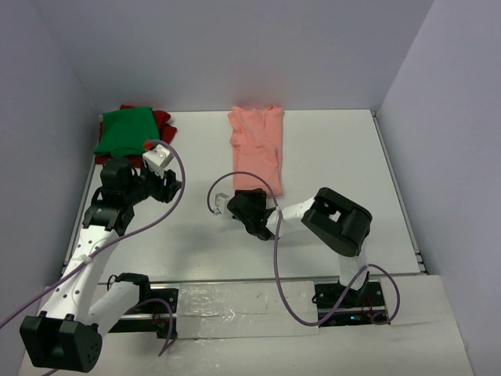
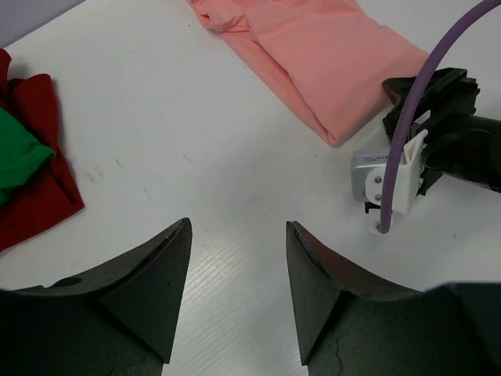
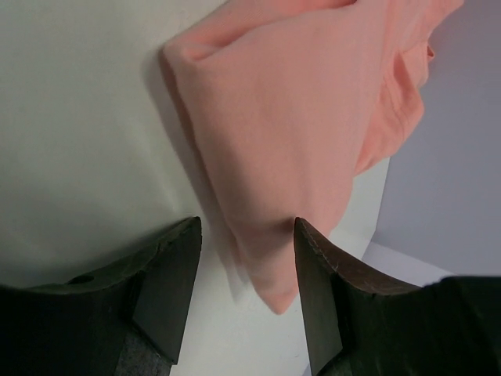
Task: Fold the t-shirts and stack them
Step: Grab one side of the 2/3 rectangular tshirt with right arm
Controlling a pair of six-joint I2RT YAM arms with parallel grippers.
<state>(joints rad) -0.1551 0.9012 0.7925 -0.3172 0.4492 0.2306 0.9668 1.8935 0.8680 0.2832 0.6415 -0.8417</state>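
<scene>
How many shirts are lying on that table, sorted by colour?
salmon-pink t-shirt: 1
green t-shirt: 1
dark red t-shirt: 1
Total: 3

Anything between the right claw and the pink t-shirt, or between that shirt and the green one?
Nothing visible. The right claw is open at the pink t-shirt; bare table leads to the green t-shirt, with the left claw beside it.
</scene>
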